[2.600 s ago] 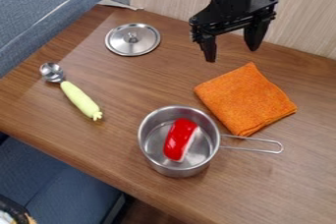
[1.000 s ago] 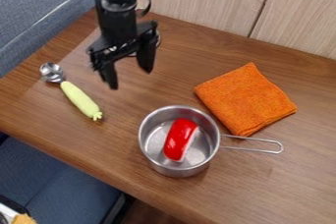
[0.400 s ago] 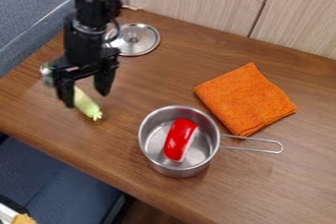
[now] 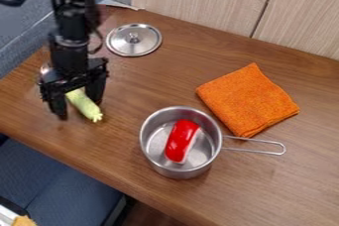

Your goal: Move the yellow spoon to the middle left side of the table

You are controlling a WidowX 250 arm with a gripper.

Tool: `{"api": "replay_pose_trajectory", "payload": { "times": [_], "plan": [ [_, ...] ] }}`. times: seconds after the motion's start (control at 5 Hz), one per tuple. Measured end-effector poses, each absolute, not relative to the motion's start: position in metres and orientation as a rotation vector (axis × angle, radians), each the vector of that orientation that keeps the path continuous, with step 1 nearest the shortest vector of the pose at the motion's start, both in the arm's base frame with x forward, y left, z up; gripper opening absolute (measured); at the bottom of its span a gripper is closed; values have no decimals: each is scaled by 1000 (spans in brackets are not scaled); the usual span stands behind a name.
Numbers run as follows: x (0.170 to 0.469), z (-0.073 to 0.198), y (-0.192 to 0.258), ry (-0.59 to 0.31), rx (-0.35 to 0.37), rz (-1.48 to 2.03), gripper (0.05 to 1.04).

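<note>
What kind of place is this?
Perhaps a mock kitchen or testing spot: a robot gripper over a wooden table, with a steel pot and a loose lid.

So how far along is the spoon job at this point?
Done: the black two-finger gripper is down at the metal spoon with the pale yellow handle. In hand: lining up a grasp, it seems; the fingers stand apart, the handle showing between them. Left: closing on it, carrying it to the table's middle left and letting go.
</note>
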State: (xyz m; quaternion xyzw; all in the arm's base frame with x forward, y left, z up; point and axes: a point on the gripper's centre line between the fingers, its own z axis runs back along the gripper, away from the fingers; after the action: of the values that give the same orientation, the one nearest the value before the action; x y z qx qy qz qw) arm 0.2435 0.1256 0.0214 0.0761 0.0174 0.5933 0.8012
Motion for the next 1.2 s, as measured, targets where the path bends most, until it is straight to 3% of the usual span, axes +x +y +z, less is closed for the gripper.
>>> {"api": "replay_pose_trajectory", "payload": {
  "times": [0.2, 0.4, 0.6, 1.0, 1.2],
  "plan": [
    [254, 17, 125, -9, 68, 1244, 969],
    [258, 13, 122, -18, -22, 1204, 714],
    [261, 13, 121, -46, -14, 1183, 469],
    [259, 15, 111, -42, -38, 1153, 419],
    [253, 19, 89, 38, -79, 1111, 419]
  ]
}}
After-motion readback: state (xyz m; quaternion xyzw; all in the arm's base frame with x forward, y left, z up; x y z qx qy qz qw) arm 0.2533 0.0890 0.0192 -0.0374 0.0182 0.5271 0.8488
